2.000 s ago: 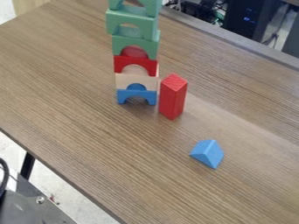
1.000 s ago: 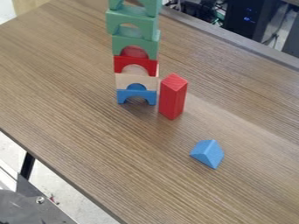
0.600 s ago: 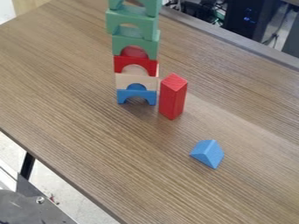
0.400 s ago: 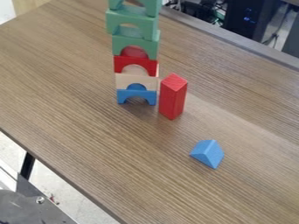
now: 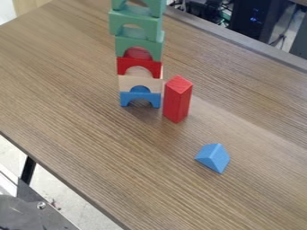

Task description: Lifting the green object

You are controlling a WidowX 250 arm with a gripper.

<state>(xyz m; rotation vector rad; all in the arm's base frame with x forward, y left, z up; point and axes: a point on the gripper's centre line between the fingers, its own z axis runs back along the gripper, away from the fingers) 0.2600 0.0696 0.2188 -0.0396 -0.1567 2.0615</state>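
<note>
Green arch-shaped blocks form the upper part of a tall stack; the topmost green block (image 5: 157, 6) is cut off by the view's top edge. Below it are a wider green block (image 5: 118, 21) and another green block (image 5: 123, 43). These rest on a red arch block (image 5: 124, 66), then a natural wood block (image 5: 127, 83), with a blue arch block (image 5: 127, 98) at the bottom on the table.
A red upright block (image 5: 176, 101) stands close beside the stack's right side. Nearer the front right, a blue wedge block (image 5: 213, 157) lies on the wooden table (image 5: 72, 108). A dark metal base (image 5: 36, 211) is at the lower left, beyond the table's edge.
At the lower left, a dark cable-like loop has gone from the left edge and a dark rounded shape has come over the metal base. The blocks have not moved.
</note>
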